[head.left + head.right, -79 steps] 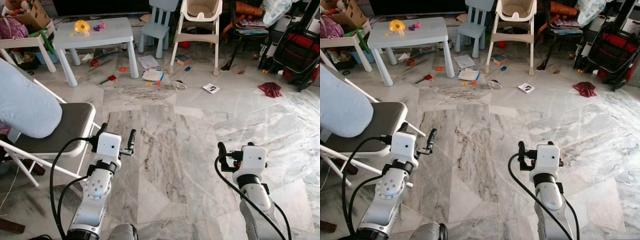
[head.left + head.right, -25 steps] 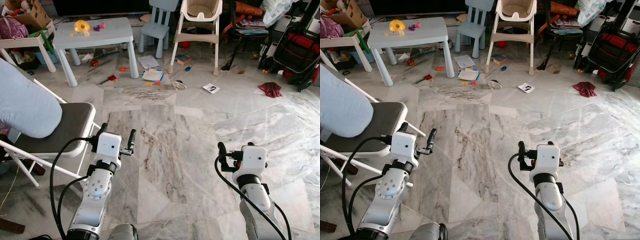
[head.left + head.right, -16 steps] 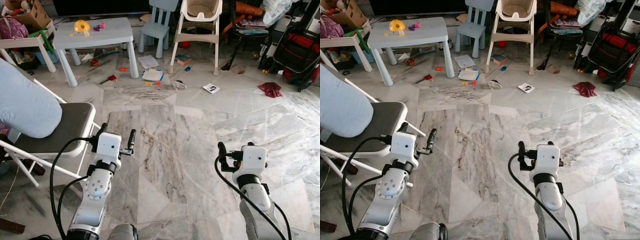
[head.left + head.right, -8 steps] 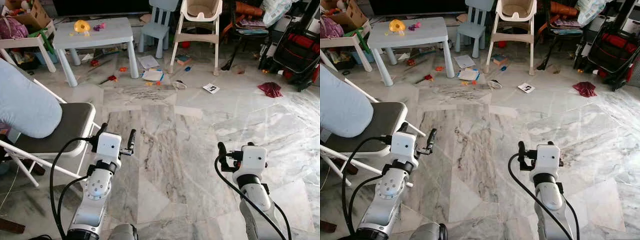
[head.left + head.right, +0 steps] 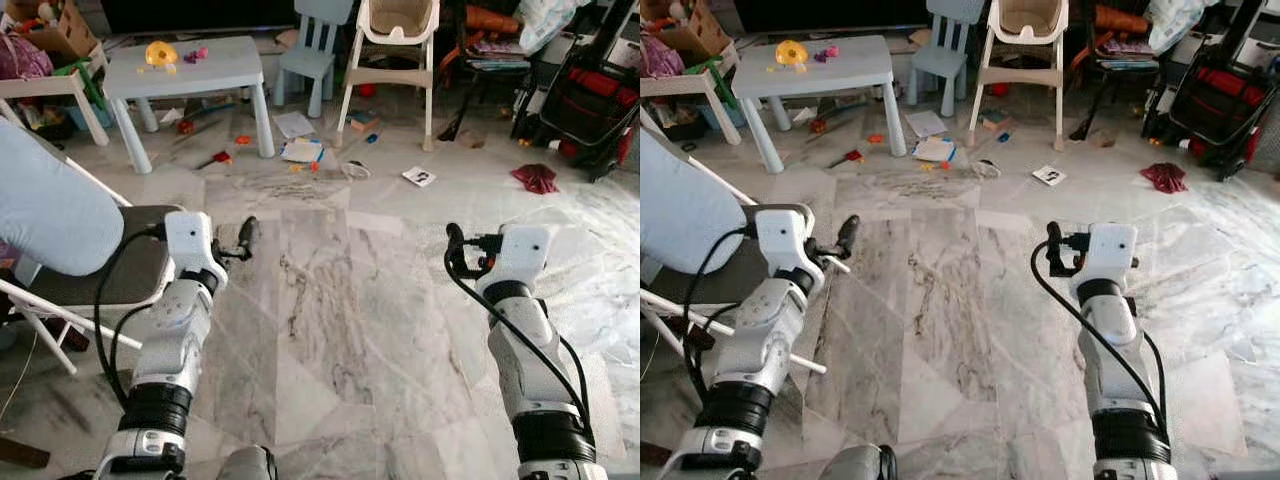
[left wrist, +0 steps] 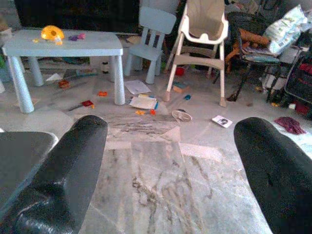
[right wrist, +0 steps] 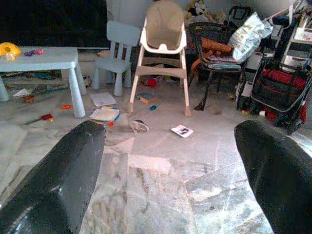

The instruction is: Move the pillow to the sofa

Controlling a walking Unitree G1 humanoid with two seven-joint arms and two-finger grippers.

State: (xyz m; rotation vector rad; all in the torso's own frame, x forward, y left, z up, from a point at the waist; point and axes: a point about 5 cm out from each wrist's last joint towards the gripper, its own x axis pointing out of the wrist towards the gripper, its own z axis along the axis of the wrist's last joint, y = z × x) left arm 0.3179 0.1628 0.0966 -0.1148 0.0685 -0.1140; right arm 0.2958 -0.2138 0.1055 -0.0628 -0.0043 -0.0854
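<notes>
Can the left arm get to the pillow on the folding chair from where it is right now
Probably yes. The pillow rests on the chair just beside the left gripper, with nothing between them. But the open fingers point forward past the chair, so the arm would have to swing leftward.

The room is unevenly lit in the head views, with soft shadows cast under the small table [image 5: 190, 68]. The wrist views are dimmer and grainier, the near fingers [image 6: 63, 175] blurred.
</notes>
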